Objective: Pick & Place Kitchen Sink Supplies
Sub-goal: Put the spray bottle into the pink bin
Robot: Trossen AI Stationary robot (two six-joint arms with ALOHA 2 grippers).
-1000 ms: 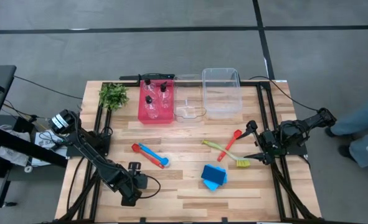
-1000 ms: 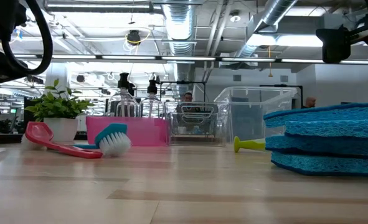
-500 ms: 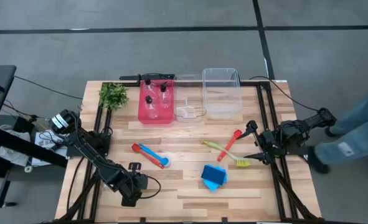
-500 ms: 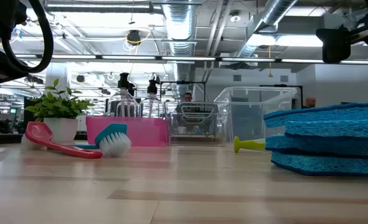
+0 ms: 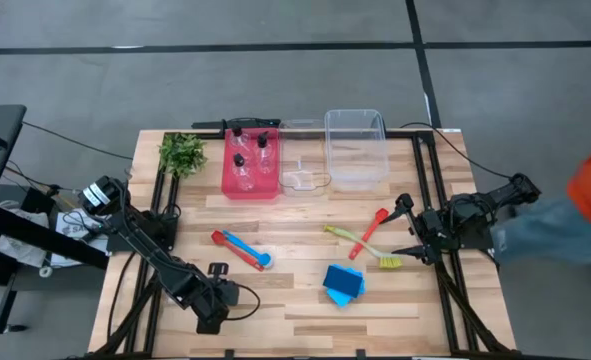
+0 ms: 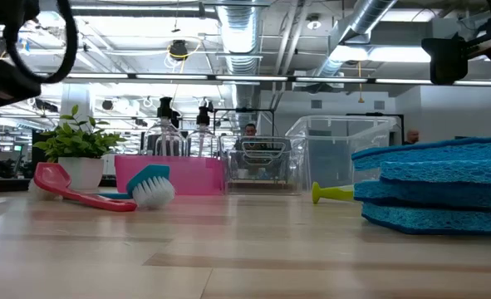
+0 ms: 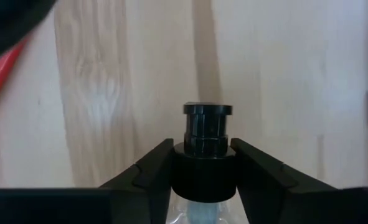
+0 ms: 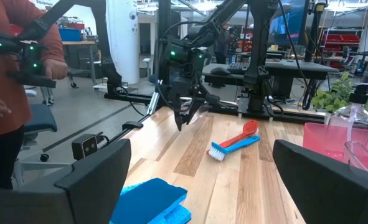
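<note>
On the counter (image 5: 305, 300), three clear bottles (image 5: 240, 165) stand in the red bin (image 5: 232, 187); a fourth bottle (image 7: 206, 134) is clenched in the left gripper (image 5: 215, 300) jaws near the counter's front edge. Right gripper (image 5: 407, 228) jaws gape beside two brushes (image 5: 360, 245). Stacked blue sponges (image 5: 343, 283) lie nearby.

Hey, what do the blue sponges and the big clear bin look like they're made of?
The blue sponges: likely soft cellulose or foam, matte, with a rough, pitted surface in the low view. The big clear bin: probably rigid plastic, glossy and see-through, since the wood shows through its walls.
</note>
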